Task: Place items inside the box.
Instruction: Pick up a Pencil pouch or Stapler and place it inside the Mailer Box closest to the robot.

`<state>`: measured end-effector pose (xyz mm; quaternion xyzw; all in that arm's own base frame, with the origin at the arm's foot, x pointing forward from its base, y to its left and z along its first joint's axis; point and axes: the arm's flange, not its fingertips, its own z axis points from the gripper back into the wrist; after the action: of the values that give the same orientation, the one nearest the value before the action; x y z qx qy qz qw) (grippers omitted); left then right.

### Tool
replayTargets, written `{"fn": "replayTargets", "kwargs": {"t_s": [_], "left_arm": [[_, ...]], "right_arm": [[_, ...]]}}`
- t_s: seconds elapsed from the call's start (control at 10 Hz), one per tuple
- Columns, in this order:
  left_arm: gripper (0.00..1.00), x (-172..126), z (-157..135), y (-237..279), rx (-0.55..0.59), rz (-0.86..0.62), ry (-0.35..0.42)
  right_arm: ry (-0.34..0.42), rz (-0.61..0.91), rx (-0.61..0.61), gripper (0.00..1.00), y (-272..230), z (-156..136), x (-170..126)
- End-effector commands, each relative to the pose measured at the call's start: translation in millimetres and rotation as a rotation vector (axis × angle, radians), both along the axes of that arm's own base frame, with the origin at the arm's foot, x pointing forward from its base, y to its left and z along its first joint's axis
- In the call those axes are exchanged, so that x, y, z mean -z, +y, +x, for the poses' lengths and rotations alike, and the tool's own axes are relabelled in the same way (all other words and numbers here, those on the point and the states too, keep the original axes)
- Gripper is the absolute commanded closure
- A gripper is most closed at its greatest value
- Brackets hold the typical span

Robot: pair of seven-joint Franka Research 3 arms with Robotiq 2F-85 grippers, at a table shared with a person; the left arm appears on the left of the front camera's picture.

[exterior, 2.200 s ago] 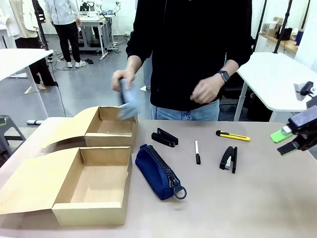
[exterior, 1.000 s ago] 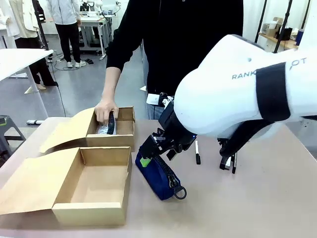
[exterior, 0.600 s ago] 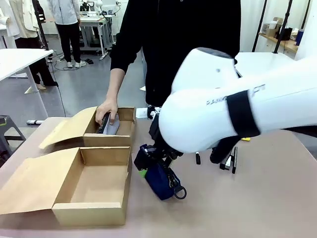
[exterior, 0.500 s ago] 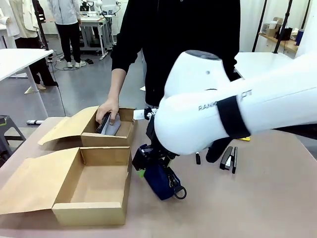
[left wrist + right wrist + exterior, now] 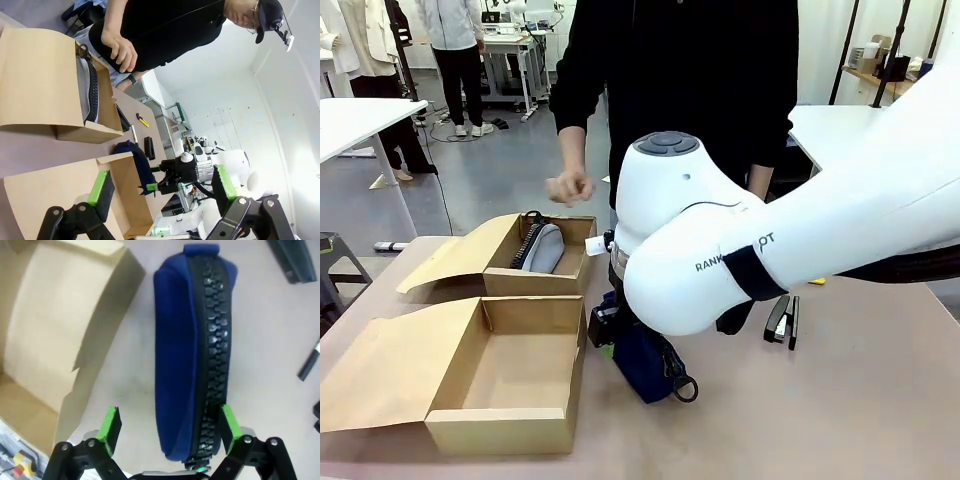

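Right arm's white bulk sits low over mid-desk. Below it, a navy blue fabric zip pouch (image 5: 648, 368) lies flat on the brown desk (image 5: 840, 400), black zip uppermost, just beside the near open cardboard box (image 5: 500, 432). In the right wrist view a strip of desk shows between pouch and box flap.

Right fingers (image 5: 111, 424): spread wide, 1 green pad on either side of the pouch's near end. The pad on the box side stands clear of the fabric. The pad on the zip side is very close, and I cannot tell whether it touches. Nothing clamped.

Far open cardboard box (image 5: 535, 283): the grey zip pouch with black zip (image 5: 544, 246) is inside, propped on edge toward the box's left wall. The person's hand (image 5: 570, 188) is loosely curled and raised above that box, touching nothing.

Loose on the desk:
- Black stapler (image 5: 779, 320), right of the arm and well apart from the navy pouch.
- A 2nd black stapler (image 5: 295, 260), past the pouch's far end.
- Slim white pen with black cap (image 5: 307, 367), between the 2 staplers.
- Yellow utility knife (image 5: 142, 120), farther toward the person.

Left fingers (image 5: 101, 192): apart, nothing between them, held up on the boxes' side and looking across both boxes.
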<state>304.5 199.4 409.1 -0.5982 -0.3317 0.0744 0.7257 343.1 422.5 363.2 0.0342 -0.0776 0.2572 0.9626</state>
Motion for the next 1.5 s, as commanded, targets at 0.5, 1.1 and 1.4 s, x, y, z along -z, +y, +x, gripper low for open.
{"fn": "replayTargets", "kwargs": {"t_s": [0.5,1.1,1.4], "left_arm": [[0.0,-0.4,-0.4,-1.1,-0.005,-0.008,-0.035],[0.0,-0.4,-0.4,-1.1,-0.005,-0.008,-0.035],[0.0,-0.4,-0.4,-1.1,-0.005,-0.008,-0.035]], "right_arm": [[-0.142,-0.009,0.107,0.0,3.9,10.3,-1.7],[-0.081,-0.051,0.08,0.0,14.3,25.2,33.9],[-0.053,-0.069,0.09,0.6,12.5,25.0,35.0]]}}
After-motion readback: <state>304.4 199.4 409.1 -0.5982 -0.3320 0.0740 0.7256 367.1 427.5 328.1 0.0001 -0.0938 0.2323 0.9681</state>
